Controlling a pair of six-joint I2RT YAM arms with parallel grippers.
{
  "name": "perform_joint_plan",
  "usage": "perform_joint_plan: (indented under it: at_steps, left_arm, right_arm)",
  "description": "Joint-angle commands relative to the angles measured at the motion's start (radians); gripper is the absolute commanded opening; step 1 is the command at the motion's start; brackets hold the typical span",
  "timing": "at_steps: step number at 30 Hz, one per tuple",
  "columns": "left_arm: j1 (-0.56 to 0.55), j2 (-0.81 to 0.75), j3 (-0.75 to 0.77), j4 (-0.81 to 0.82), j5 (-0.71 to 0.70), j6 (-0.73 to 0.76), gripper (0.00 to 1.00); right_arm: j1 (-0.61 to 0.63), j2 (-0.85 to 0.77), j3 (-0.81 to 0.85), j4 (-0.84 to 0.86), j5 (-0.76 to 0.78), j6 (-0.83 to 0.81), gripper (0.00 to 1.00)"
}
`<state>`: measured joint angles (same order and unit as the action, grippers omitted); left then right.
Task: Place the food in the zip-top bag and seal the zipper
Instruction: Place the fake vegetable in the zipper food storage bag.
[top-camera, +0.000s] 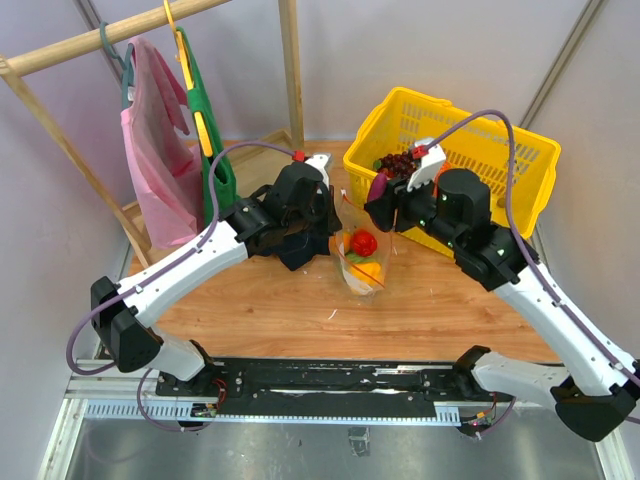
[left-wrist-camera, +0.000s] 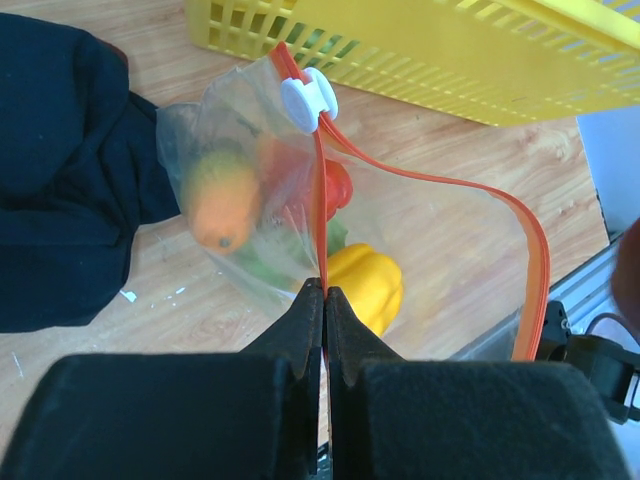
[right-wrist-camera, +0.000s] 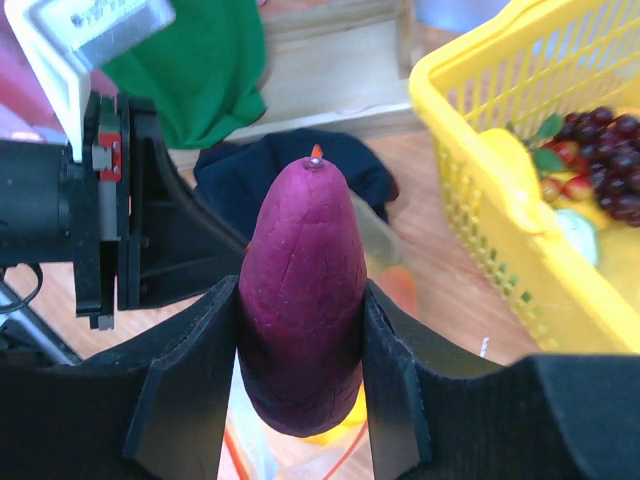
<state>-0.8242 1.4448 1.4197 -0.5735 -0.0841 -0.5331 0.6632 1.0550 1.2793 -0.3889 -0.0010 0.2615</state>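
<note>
So this is mid-loading, not sealing yet. The bag (left-wrist-camera: 440, 240) sits about mid-table (top-camera: 300, 310), a bit toward the far edge, with the yellow basket (top-camera: 520, 160) at the far right corner just beside it and a dark cloth (left-wrist-camera: 60, 180) touching its left side. There's an orange (left-wrist-camera: 222, 205), a tomato (left-wrist-camera: 338, 185) and a pepper (left-wrist-camera: 368, 285) inside.

The left gripper (left-wrist-camera: 323, 290) is clamped tight on one side of the zipper (left-wrist-camera: 536, 260), pinching the strip so the mouth gapes open. The white slider (left-wrist-camera: 308, 100) is parked at the far end of the strip.

The right gripper (right-wrist-camera: 300, 288) is squeezing the eggplant (right-wrist-camera: 305, 230) around its middle, tip pointing out past the fingers. It hangs above the table between the basket and the bag mouth, not inside yet as far as I can tell.

My guess for the next move: line the eggplant up over the opening, lower it in, then let go. The tricky bit is that the mouth looks narrow and floppy, so the left side probably needs to hold it wide. Zipping comes after.
</note>
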Motion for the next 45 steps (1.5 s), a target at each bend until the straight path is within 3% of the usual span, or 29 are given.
perform_joint_plan:
  at_steps: [1, 12, 22, 31, 45]
  left_arm:
    - [-0.003, 0.005, 0.03, 0.001, 0.003, -0.013, 0.0]
    - [-0.003, 0.0, 0.026, -0.003, 0.021, -0.028, 0.0]
    - [-0.003, -0.005, 0.027, 0.0, 0.036, -0.045, 0.0]
    - [-0.003, -0.027, -0.005, 0.018, 0.02, -0.084, 0.0]
    - [-0.003, -0.016, 0.012, -0.044, -0.012, -0.188, 0.0]
  right_arm:
    - [0.053, -0.009, -0.072, 0.042, -0.036, 0.088, 0.25]
    - [0.064, 0.07, -0.154, 0.068, -0.099, 0.144, 0.32]
    - [0.067, 0.205, -0.102, -0.024, -0.146, 0.125, 0.46]
    - [0.066, 0.219, -0.064, -0.026, -0.132, 0.051, 0.77]
    - [0.062, 0.054, 0.033, -0.156, -0.087, -0.132, 0.83]
